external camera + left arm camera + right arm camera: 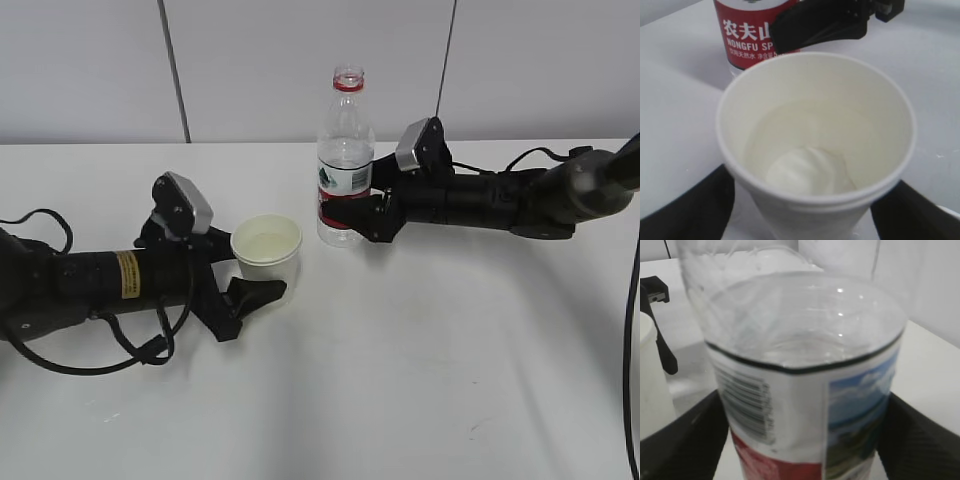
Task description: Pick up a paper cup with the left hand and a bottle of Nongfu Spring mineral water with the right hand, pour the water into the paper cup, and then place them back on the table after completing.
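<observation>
The white paper cup [266,250] stands on the table [400,380] with some water in it. My left gripper [252,270] sits around its lower part, one finger [258,294] in front and the other hidden behind. In the left wrist view the cup [815,150] fills the frame, and a strip of table shows between it and the left finger [695,205]. The uncapped Nongfu Spring bottle [345,160] stands upright just right of the cup. My right gripper [352,215] is open around it at the red label. In the right wrist view the fingers [685,440] sit on either side of the bottle [800,390].
The two grippers face each other a short way apart, with the cup and bottle nearly side by side. A white wall runs behind the table's far edge. The left arm's cable [100,360] loops on the table at the left. A black cable [632,330] hangs at the right edge.
</observation>
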You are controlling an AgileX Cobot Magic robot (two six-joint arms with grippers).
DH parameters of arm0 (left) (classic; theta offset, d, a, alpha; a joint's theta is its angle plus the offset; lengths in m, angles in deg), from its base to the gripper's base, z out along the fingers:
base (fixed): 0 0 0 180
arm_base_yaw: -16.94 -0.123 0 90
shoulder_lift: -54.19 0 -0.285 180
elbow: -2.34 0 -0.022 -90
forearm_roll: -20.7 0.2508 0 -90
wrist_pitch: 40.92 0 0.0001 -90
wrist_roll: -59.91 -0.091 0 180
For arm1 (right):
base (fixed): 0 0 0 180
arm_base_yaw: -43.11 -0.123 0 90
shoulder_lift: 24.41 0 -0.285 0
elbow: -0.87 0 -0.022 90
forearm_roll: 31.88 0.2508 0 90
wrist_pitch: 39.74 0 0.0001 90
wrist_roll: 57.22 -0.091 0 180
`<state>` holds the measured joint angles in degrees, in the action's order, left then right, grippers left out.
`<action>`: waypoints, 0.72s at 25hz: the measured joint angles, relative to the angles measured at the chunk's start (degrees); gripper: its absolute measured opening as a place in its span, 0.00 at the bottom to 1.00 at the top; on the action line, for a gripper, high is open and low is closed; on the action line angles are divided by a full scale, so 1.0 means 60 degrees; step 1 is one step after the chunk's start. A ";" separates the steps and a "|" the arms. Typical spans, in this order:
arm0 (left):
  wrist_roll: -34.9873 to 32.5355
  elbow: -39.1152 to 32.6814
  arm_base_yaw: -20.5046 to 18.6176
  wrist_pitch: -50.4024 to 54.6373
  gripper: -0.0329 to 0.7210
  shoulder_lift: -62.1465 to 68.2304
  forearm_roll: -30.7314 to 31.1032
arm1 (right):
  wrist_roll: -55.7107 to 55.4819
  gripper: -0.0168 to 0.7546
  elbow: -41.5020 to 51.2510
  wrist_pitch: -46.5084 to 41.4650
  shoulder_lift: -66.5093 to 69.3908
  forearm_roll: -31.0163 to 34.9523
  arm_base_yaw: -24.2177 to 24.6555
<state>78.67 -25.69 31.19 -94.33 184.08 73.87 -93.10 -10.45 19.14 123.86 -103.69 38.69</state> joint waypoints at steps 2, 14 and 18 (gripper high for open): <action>0.0420 0.0000 -0.0245 0.0010 0.72 -0.0050 0.0600 | 0.0000 0.87 0.0000 0.0022 0.0000 -0.0118 0.0032; 0.1529 0.0000 -0.1397 -0.0009 0.72 -0.0095 0.3415 | -0.0091 0.87 0.0000 0.0780 0.0000 -0.1289 0.1012; 0.1549 0.0000 -0.2112 -0.0008 0.72 -0.0095 0.3391 | -0.0197 0.87 0.0000 0.0836 0.0000 -0.1467 0.1465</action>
<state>87.97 -25.69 18.52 -94.38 183.51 94.21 -94.28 -10.45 24.16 123.86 -112.49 47.48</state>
